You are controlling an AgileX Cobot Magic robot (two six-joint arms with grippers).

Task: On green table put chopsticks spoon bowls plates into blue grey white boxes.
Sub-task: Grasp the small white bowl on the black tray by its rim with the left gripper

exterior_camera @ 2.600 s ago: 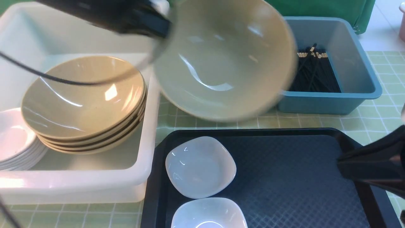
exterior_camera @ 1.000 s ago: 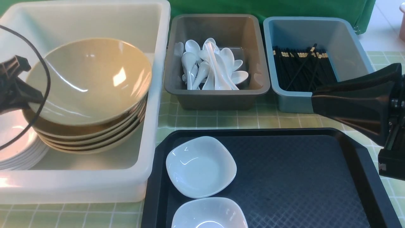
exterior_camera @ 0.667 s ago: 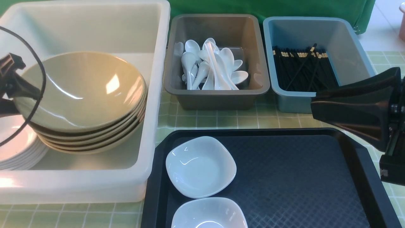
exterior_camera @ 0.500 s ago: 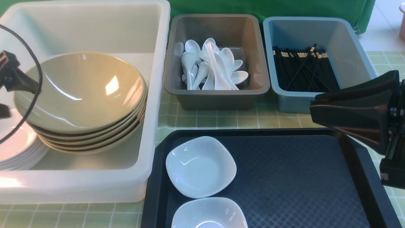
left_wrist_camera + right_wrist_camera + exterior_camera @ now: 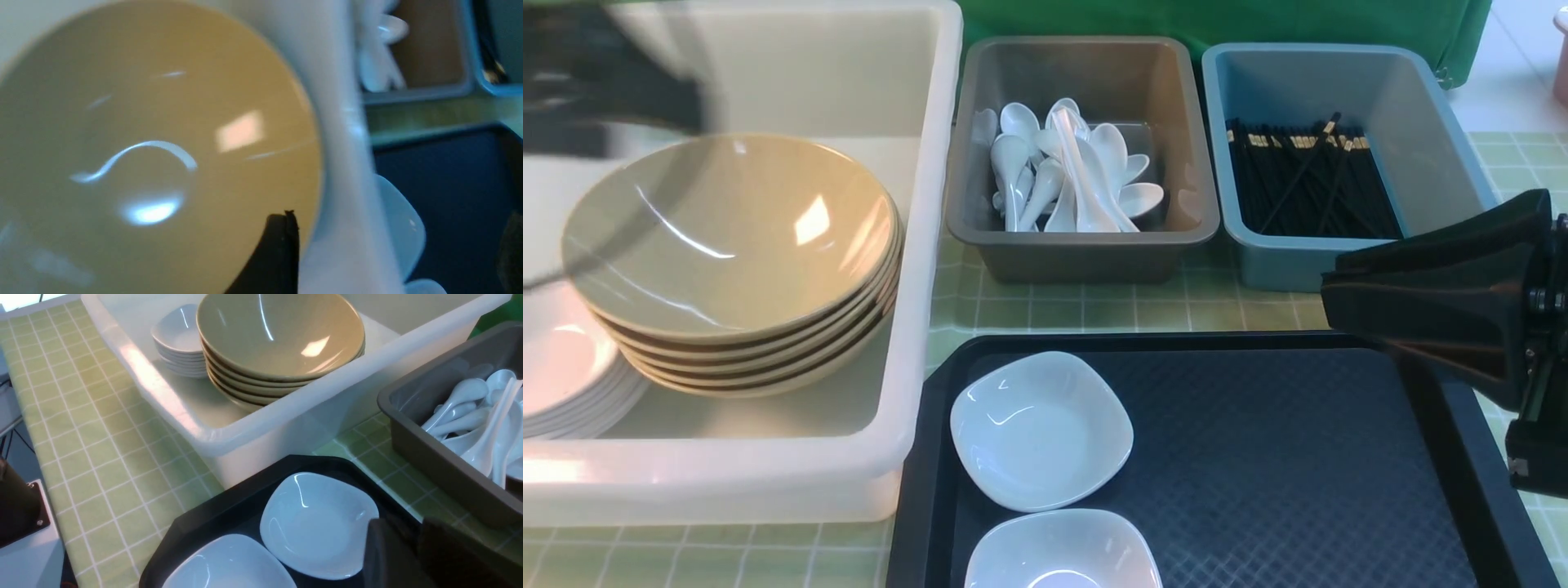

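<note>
Right at the front lies the black tray (image 5: 1258,490) with two small white dishes (image 5: 1041,429) on its left side, one behind the other and nearly touching. The right gripper (image 5: 1331,298) hangs over the tray's far right corner and points left. The right wrist view shows its two dark fingers (image 5: 388,555) close side by side with nothing between them. I cannot tell if they quite touch.

Left of the tray sits the white box (image 5: 719,482) on the green table (image 5: 1054,310). Inside it is a stack of tan bowls (image 5: 727,237), and the top bowl lies flat in the one below. A stack of white plates (image 5: 564,376) sits just left of the bowls. The front view cuts these plates off, but the right wrist view shows the whole pile.

Further back stand the grey box (image 5: 1078,261) full of white spoons (image 5: 1070,175) and the blue box (image 5: 1298,269) with black chopsticks (image 5: 1307,184). Only the front view shows the chopsticks well.

The left gripper (image 5: 621,98) is a dark blur over the far left corner of the white box, clear of the bowls. The left wrist view looks down into the top bowl, and two black fingers show there, wide apart. It has let go and holds nothing.

A second ago that gripper pinched the left rim of the top bowl, which sat tipped above the stack. Now the bowl is down and level, and the gripper has gone up and back. The right gripper has barely moved.
</note>
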